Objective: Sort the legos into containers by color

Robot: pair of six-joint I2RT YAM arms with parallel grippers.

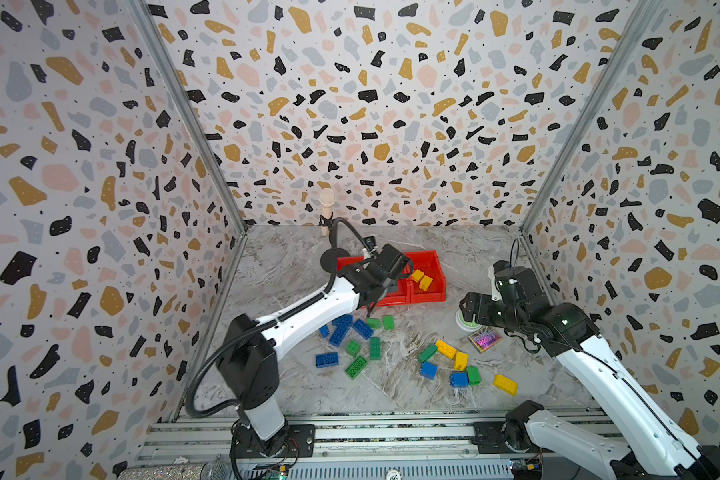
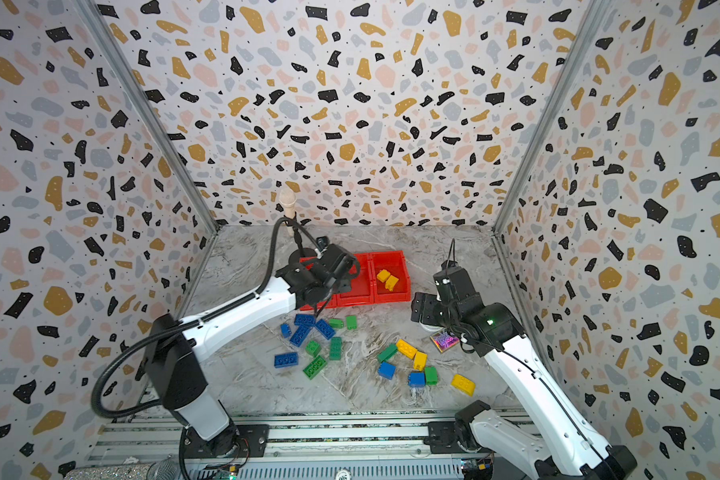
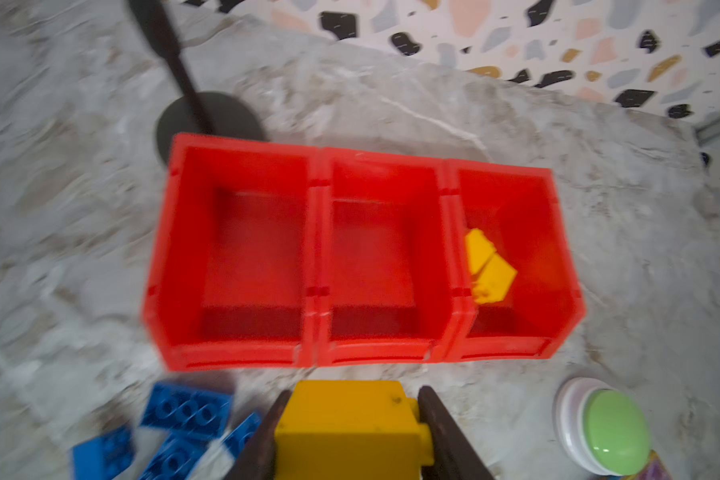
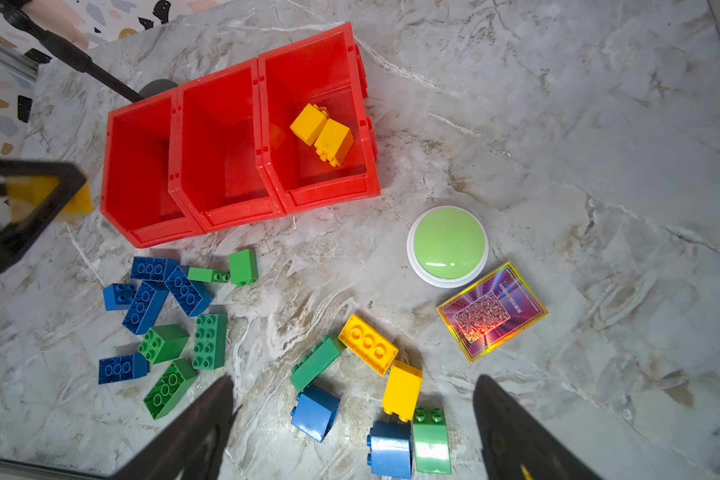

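Left wrist view has my left gripper (image 3: 355,392) clamped on a yellow brick (image 3: 350,432), jaws narrow against its sides, held up off the marble table (image 3: 599,249) just in front of the row of red bins (image 3: 321,232). Two more yellow bricks (image 3: 489,266) sit in the end bin on the right arm's side. My right gripper (image 4: 353,379) hangs wide with nothing between the jaws, above the loose bricks (image 4: 208,340), blue, green and yellow, scattered on the table in front of the bins. The green button (image 4: 447,243) and shiny card (image 4: 491,311) lie just beside that pile.
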